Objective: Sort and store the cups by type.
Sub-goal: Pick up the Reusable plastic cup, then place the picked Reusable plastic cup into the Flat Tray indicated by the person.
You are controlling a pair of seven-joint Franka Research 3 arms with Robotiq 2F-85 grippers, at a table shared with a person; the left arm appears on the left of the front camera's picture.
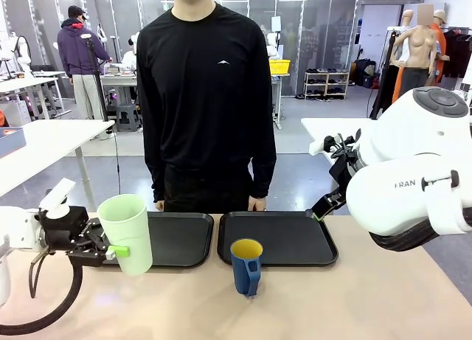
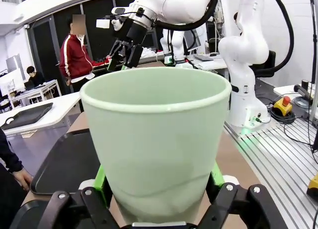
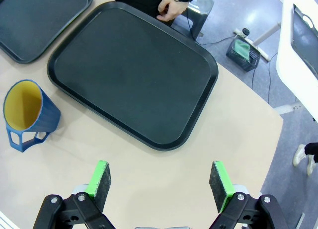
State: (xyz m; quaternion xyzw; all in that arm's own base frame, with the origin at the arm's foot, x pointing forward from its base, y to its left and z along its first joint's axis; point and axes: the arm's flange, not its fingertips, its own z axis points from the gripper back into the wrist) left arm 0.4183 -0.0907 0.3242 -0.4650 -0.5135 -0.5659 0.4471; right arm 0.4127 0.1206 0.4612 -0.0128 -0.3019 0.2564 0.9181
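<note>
Here's the left gripper (image 1: 116, 250), reaching in from the table's left edge, its two fingers pressed on either side of the tall pale mint-green plastic tumbler (image 1: 125, 226). In the left wrist view the green pads (image 2: 101, 182) squeeze the tumbler's lower wall from both sides, and the open rim faces up. The tumbler leans a little and hangs in the air at the near left corner of the left black plastic tray (image 1: 184, 240) (its base does not touch the light tan table (image 1: 369, 296)).

Over to the short dark blue mug with the yellow inside (image 1: 247, 266). It stands upright on the table, free of any grip, just in front of the gap between the two trays, with its handle turned toward the robot's side.

The right gripper (image 1: 321, 209) hangs above the table just in front of the near right corner of the right black plastic tray (image 1: 287, 237), well apart from the mug. Seen from its own wrist camera, the fingers are spread wide with nothing between the pads (image 3: 99, 177), and bare table lies beneath them. The tray is just beyond, with the mug off to the picture's left.

A person in a black long-sleeved top (image 1: 206, 96) stands at the far side, with one hand (image 3: 171, 8) resting at the right tray's far edge.
</note>
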